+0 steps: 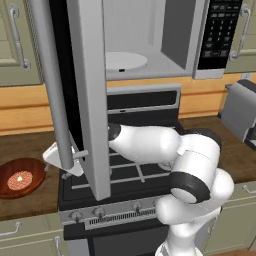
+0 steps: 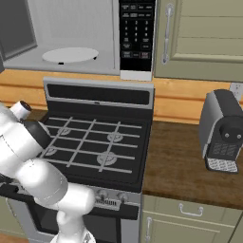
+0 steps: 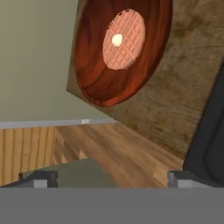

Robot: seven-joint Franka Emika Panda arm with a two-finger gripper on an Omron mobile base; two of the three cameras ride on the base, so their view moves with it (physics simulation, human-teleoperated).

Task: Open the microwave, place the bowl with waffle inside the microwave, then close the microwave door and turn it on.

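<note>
A glossy reddish-brown bowl [image 3: 114, 57] is seen ahead of the gripper [image 3: 107, 178], holding an orange-tan, grid-patterned waffle [image 3: 124, 39] with a pale centre spot.

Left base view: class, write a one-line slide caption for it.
Microwave door stands open over the stove; bowl with waffle waits on the counter.

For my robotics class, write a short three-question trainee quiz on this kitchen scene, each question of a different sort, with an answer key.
1. True or false: the microwave door is shut.
2. The waffle lies in: A) the bowl B) the microwave C) a stove burner.
3. Fill in: the bowl rests on the wooden ____ left of the stove.

Key: 1 false, it stands wide open; 2 A; 3 counter.
</note>
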